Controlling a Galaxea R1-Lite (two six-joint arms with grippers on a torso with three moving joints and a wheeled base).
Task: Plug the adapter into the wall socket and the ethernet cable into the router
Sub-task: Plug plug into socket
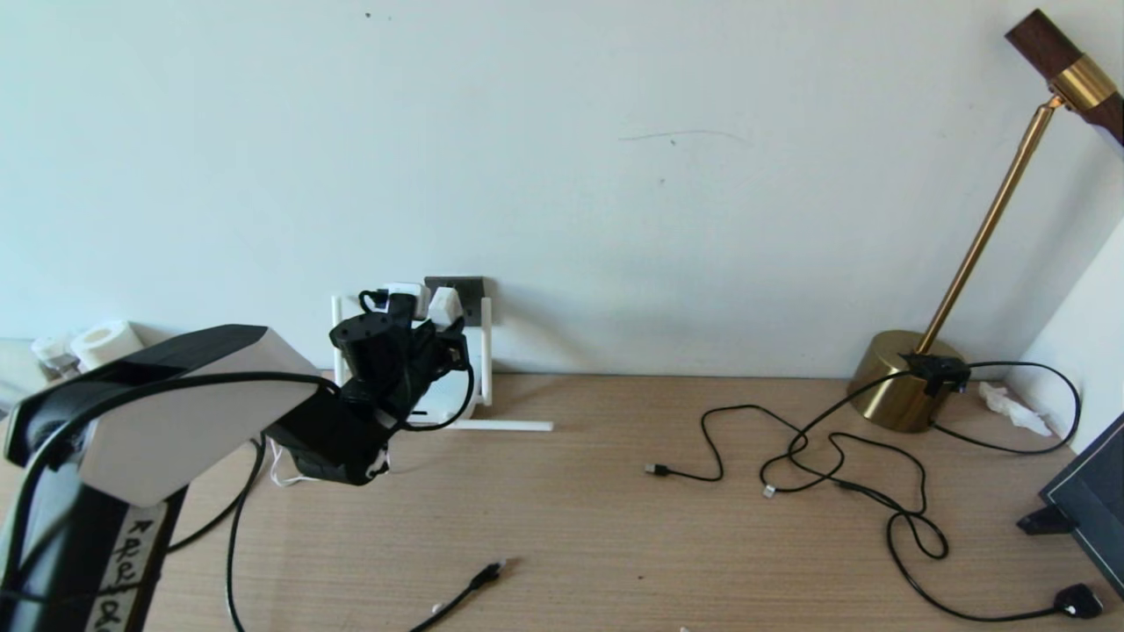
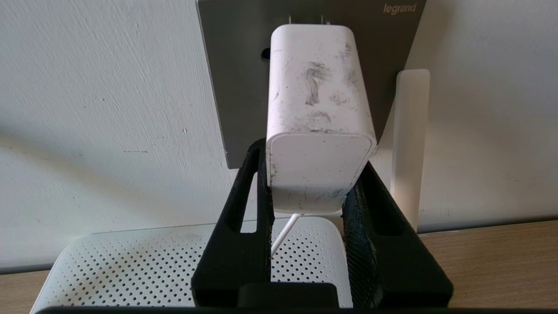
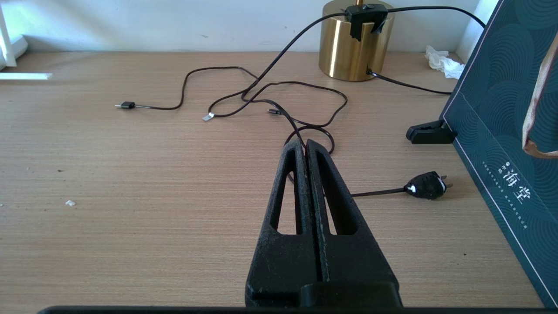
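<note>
My left gripper (image 2: 311, 174) is shut on the white adapter (image 2: 320, 131), its fingers (image 2: 261, 196) clamped on both sides near the cord end. The adapter's two metal prongs point at the dark grey wall socket (image 2: 235, 87) and still show in part against the plate. In the head view the adapter (image 1: 445, 305) sits right at the wall socket (image 1: 465, 288). The white perforated router (image 2: 130, 266) lies below on the table, one antenna (image 2: 409, 144) upright beside the socket. The ethernet cable (image 1: 486, 576) lies loose near the table's front edge. My right gripper (image 3: 304, 146) hovers shut and empty over the table.
A brass lamp (image 1: 900, 382) stands at the back right, with thin black cables (image 1: 834, 456) tangled in front of it. A black mains plug (image 1: 1078, 601) and a dark teal box (image 1: 1089, 509) are at the right edge. A fallen router antenna (image 1: 505, 426) lies on the table.
</note>
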